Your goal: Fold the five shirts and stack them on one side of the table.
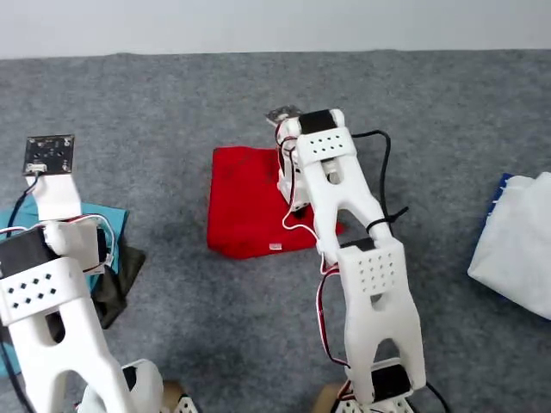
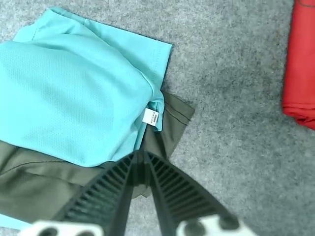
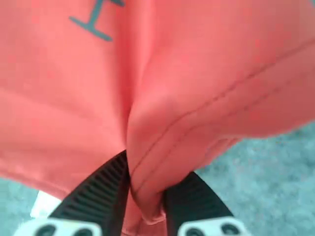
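High view: the right arm (image 1: 344, 206) reaches out over the red shirt (image 1: 245, 206), which lies in a rough rectangle mid-tabletop (image 1: 172, 103). The left arm (image 1: 52, 284) stands above a teal shirt (image 1: 116, 219) lying on a dark shirt (image 1: 120, 275). A white shirt (image 1: 516, 249) over a blue one (image 1: 501, 189) sits at the right edge, well apart from the left arm. The two arms work well apart, with open tabletop between them.

Left wrist view: the left gripper (image 2: 142, 157) has its jaws pressed together on nothing. It hangs just above the point where the teal shirt's corner, with a small tag (image 2: 151, 117), overlaps the dark shirt. Both shirts lie right beneath and ahead of it, and the red one is off to one side. A drop from here would likely snag the teal corner and slide the top shirt off the one below, spoiling the stack.

Right wrist view: the right gripper (image 3: 147, 169) is pinching a raised fold of the red shirt, with cloth bunched between the jaws and spilling over them. The bite looks narrow and near a hem. If it is pulled, I judge that the cloth may slip free. It may also lift as a single layer, so the fold opens and the rest drags on the rough tabletop.
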